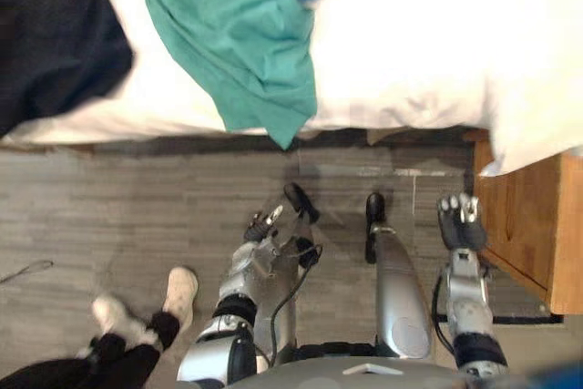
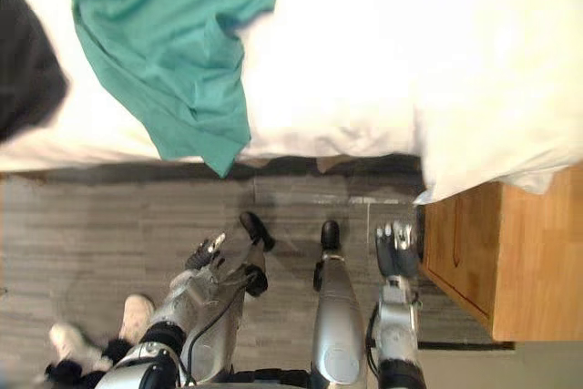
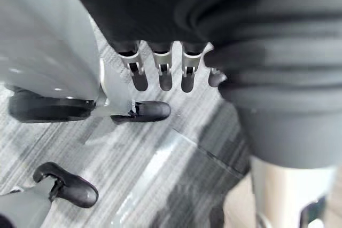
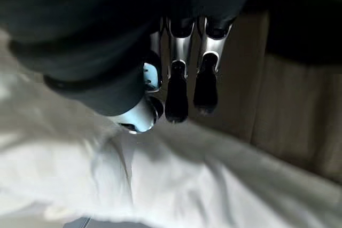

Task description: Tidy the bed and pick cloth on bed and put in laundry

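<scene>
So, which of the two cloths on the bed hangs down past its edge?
The green cloth: its tip drops past the edge; the black cloth lies left of it.

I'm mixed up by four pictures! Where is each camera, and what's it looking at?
Left eye: on the head, looking down at green cloth, bed, floor; left hand, right hand show.
Right eye: beside it, shares that scene.
Left wrist: looks along its fingers at floor.
Right wrist: along its fingers at bed, wooden cabinet.

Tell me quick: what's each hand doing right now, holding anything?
Left hand: open, fingers straight, holding nothing, over the floor.
Right hand: open, holding nothing, beside the wooden cabinet.
</scene>
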Controlling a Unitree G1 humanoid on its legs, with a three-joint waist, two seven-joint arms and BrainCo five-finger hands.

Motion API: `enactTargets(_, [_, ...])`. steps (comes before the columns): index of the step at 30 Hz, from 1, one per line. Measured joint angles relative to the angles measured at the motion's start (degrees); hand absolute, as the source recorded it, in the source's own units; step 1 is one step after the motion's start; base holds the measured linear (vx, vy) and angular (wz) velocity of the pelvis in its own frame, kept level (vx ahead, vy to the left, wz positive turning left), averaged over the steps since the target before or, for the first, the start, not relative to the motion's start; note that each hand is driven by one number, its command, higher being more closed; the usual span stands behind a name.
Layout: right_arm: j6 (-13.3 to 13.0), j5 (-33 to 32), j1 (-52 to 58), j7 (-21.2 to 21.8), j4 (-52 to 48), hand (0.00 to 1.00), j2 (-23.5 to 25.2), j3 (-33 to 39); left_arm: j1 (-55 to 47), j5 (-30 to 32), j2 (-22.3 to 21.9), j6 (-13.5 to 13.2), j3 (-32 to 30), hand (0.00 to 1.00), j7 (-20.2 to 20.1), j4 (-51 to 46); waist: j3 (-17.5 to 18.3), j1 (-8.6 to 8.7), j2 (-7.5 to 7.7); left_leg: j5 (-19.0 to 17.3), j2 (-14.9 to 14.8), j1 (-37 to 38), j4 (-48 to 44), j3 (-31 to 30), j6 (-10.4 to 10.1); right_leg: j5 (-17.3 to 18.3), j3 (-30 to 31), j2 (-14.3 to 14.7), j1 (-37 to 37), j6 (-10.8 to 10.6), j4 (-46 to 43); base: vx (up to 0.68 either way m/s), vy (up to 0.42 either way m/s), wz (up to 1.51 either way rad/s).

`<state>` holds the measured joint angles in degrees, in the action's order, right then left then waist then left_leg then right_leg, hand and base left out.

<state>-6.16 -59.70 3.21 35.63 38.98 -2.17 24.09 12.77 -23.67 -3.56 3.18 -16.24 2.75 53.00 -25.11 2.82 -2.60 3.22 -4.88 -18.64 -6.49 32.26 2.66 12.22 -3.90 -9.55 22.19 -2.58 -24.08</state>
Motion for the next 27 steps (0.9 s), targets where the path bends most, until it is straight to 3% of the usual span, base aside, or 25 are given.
enactTargets(2, [0.2,6.3,3.2,-6.7,3.1,0.00,-0.1,1.6,-2.7,0.7,0.1,-0.1,-0.2,0.00,0.0,0.5,1.8,0.03,0.61,-4.2,-0.8,-0.1,-8.6,-2.2,0.1,3.8,-1.5,-2.1,-2.9,-0.4,-4.1,0.03,-0.033,0.60])
enactTargets(4, [0.2,17.6,5.9,-14.3,5.6,0.00,-0.7,1.6,-5.6,2.5,0.6,-1.0,-1.7,0.00,0.1,0.3,4.3,-0.01,0.82,-7.0,-0.9,-0.3,-15.4,-4.4,0.1,7.1,-3.0,-4.2,-5.4,-0.3,-7.1,0.01,0.020,0.54])
enactTargets(7, [2.9,26.6,6.3,-21.0,7.3,0.00,-0.8,1.4,-9.6,4.0,2.0,-1.3,-5.3,0.00,0.7,0.7,6.5,-0.17,1.41,-11.1,0.8,1.7,-15.6,-4.8,0.7,9.2,-2.8,-6.2,-6.6,-1.4,-10.4,0.04,0.073,0.15])
enactTargets(9, [4.6,32.0,6.3,-23.1,8.8,0.00,-1.3,1.3,-11.1,4.6,2.5,-1.6,-7.4,0.00,1.8,2.0,7.7,-0.50,1.94,-11.9,1.9,2.3,-15.3,-3.7,0.4,9.3,-2.1,-7.7,-6.6,-1.9,-10.9,0.03,0.078,-0.03])
enactTargets(10, [4.7,34.5,5.9,-23.8,10.3,0.00,-0.7,1.2,-12.1,4.8,3.1,-2.3,-9.6,0.00,2.4,2.4,7.6,-0.85,3.55,-16.2,-0.3,2.3,-20.9,-0.5,0.7,8.8,-1.1,-9.0,-6.8,-2.2,-10.6,0.05,0.120,-0.34])
enactTargets(11, [5.1,36.4,5.6,-24.4,11.8,0.00,-0.6,1.2,-13.4,4.4,3.8,-2.6,-12.3,0.00,2.6,3.3,8.0,-0.95,4.90,-18.0,-5.4,1.0,-29.1,-1.9,2.1,8.7,0.4,-10.2,-7.0,-2.4,-10.7,0.05,0.098,-0.33])
enactTargets(12, [5.2,36.5,5.7,-24.5,12.1,0.00,-0.6,1.2,-13.6,4.4,3.9,-2.8,-12.9,0.00,2.6,3.2,8.2,-0.96,5.24,-18.0,-6.5,0.9,-30.1,-2.6,1.8,8.7,0.6,-10.5,-7.0,-2.5,-10.7,0.06,0.117,-0.25])
enactTargets(14, [6.0,38.7,6.1,-24.7,13.9,0.00,-1.1,1.1,-14.6,5.2,4.8,-5.5,-13.5,0.00,2.6,3.3,9.6,-1.00,6.46,-16.2,-14.5,1.1,-27.8,-8.1,-1.6,8.4,2.0,-12.7,-6.5,-4.7,-10.7,0.08,0.254,-0.01])
enactTargets(16, [7.2,39.7,6.9,-25.8,14.7,0.00,-1.7,1.6,-14.7,6.4,4.8,-7.9,-13.3,0.00,2.6,3.4,10.3,-1.06,6.27,-13.9,-19.8,1.8,-23.1,-11.1,-3.8,7.6,2.5,-16.0,-6.2,-8.5,-11.0,0.12,0.491,0.25])
enactTargets(17, [7.8,39.9,7.4,-26.6,14.5,0.00,-1.9,2.6,-14.7,7.6,4.7,-9.0,-13.0,0.00,2.6,3.5,10.7,-1.10,6.00,-12.3,-19.9,2.3,-21.5,-11.3,-4.7,6.3,2.4,-18.9,-7.1,-11.0,-9.3,0.15,0.605,0.37])
enactTargets(18, [8.0,40.6,8.2,-27.2,14.5,0.00,-2.0,3.6,-14.7,8.3,4.1,-9.7,-13.0,0.00,2.8,4.0,11.3,-1.10,5.52,-10.9,-19.1,3.3,-19.9,-11.2,-6.7,5.3,1.6,-20.7,-8.8,-11.3,-6.6,0.21,0.822,0.36])
enactTargets(19, [8.0,42.2,8.6,-28.3,14.9,0.00,-1.7,5.5,-14.6,9.6,3.4,-10.4,-13.1,0.00,4.0,4.8,11.8,-1.15,5.00,-6.8,-17.6,4.1,-19.7,-10.8,-17.9,1.0,1.5,-22.7,-10.5,-10.9,-3.5,0.16,0.744,0.06])
enactTargets(20, [8.2,44.7,8.4,-28.6,16.1,0.00,1.1,7.6,-14.2,11.0,3.8,-11.4,-13.1,0.00,5.6,4.9,12.2,-2.80,5.37,-12.8,-16.5,3.6,-25.6,-8.8,-14.7,-9.9,-0.5,-24.7,-12.7,-0.7,2.7,0.15,0.755,-0.18])
enactTargets(21, [8.1,45.1,8.4,-28.6,16.2,0.00,2.1,8.3,-14.7,11.4,4.0,-11.5,-13.0,0.00,6.0,4.8,12.7,-2.99,5.13,-14.0,-17.0,3.9,-26.3,-8.0,-14.0,-14.0,-2.6,-24.4,-13.4,1.8,4.6,0.15,0.730,-0.48])
enactTargets(22, [7.6,46.8,8.3,-28.5,16.9,0.00,4.1,8.9,-16.0,11.6,4.7,-11.8,-13.1,0.00,6.6,4.4,13.9,-2.90,4.54,-15.0,-17.5,4.7,-25.8,-6.7,-12.9,-14.2,-7.4,-23.2,-13.3,-1.4,3.2,0.21,0.650,-0.46])
enactTargets(23, [7.4,49.7,8.6,-27.5,17.8,0.00,5.7,9.7,-17.2,13.6,5.2,-12.1,-13.0,0.00,6.5,4.3,15.8,-1.93,4.91,-14.6,-17.8,6.9,-22.3,-5.3,-11.4,-10.5,-14.5,-18.5,-13.3,-6.2,-1.4,0.24,0.597,-0.46])
enactTargets(24, [7.2,50.7,8.8,-26.7,18.1,0.00,5.7,9.4,-17.6,15.3,5.2,-12.0,-13.0,0.00,6.3,4.4,16.3,-1.91,5.22,-14.0,-17.7,8.4,-19.8,-4.1,-10.9,-8.4,-17.4,-15.7,-13.5,-7.2,-3.1,0.23,0.494,-0.44])
enactTargets(26, [6.3,52.2,8.8,-25.7,18.3,0.00,5.7,6.9,-17.1,19.1,4.9,-11.0,-11.9,0.00,4.9,4.6,17.1,-1.72,5.95,-11.3,-15.6,11.7,-12.3,-0.9,-9.5,-3.0,-22.8,-7.4,-13.7,-7.8,-4.3,0.14,0.411,-0.35])
enactTargets(27, [5.5,52.1,8.8,-25.2,18.2,0.00,5.4,5.1,-16.3,20.6,4.5,-10.1,-10.7,0.00,3.4,4.6,17.6,-1.02,6.61,-9.1,-12.4,12.8,-7.6,0.6,-8.4,-1.2,-23.6,-2.8,-13.6,-7.0,-2.2,0.11,0.385,-0.17])
